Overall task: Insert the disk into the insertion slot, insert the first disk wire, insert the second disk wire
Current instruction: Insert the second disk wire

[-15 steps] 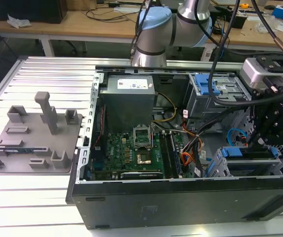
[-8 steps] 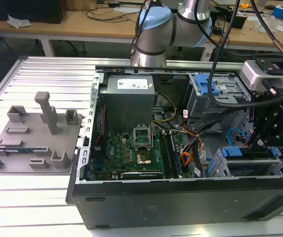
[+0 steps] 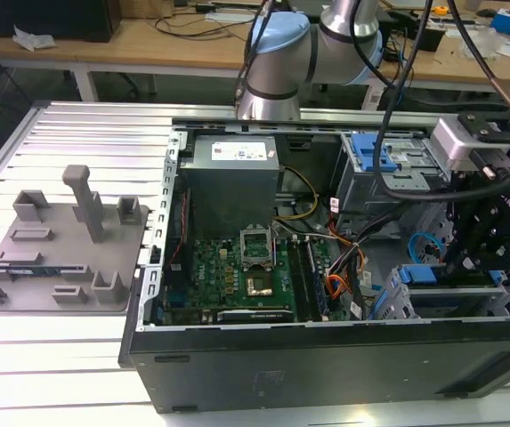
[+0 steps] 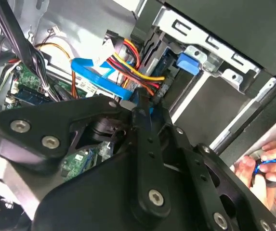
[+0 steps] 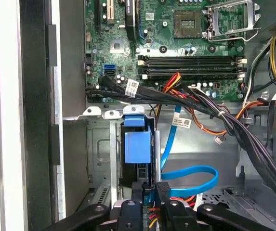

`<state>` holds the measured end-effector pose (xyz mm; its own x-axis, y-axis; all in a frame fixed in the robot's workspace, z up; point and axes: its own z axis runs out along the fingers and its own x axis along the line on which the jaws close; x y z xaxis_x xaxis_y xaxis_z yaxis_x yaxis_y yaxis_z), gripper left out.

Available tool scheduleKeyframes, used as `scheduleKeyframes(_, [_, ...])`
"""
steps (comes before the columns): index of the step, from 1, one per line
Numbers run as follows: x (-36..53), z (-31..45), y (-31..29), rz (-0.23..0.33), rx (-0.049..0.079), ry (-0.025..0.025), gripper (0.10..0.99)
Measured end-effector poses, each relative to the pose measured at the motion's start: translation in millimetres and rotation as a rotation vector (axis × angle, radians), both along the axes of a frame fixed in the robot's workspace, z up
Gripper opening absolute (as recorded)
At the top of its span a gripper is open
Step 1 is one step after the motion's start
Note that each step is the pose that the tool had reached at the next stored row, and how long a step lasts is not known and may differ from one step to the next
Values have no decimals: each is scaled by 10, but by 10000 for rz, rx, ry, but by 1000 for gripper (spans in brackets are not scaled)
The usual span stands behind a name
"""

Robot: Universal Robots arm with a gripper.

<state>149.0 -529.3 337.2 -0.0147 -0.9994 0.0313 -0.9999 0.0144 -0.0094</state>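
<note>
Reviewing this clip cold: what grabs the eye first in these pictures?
The open computer case with its green motherboard dominates the exterior view, with a grey fixture plate on that view's left. In the first wrist view the gripper sits at the blue-framed disk in its grey cage, the light-blue cable looping beside it.

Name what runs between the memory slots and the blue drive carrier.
In the first wrist view, a black cable bundle crosses between the memory slots and the disk.

Slatted alu table (image 3: 103, 124) carries open black PC case (image 3: 326, 365) w/ motherboard inside, plus grey fixture plate (image 3: 54, 258) on exterior view's left, just beside case.
</note>
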Motion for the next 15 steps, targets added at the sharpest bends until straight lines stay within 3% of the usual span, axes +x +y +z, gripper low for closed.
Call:
scheduleKeyframes(3, [0,59,2,-1,-10,-1,235])
scheduleKeyframes(5, [0,138,6,-1,-16,-1,235])
scheduleKeyframes(11, [-1,521,49,-1,-85,-2,220])
scheduleKeyframes(13, [-1,586,56,-1,-89,-2,106])
scheduleKeyframes(15, [0,592,57,-2,-90,-3,106])
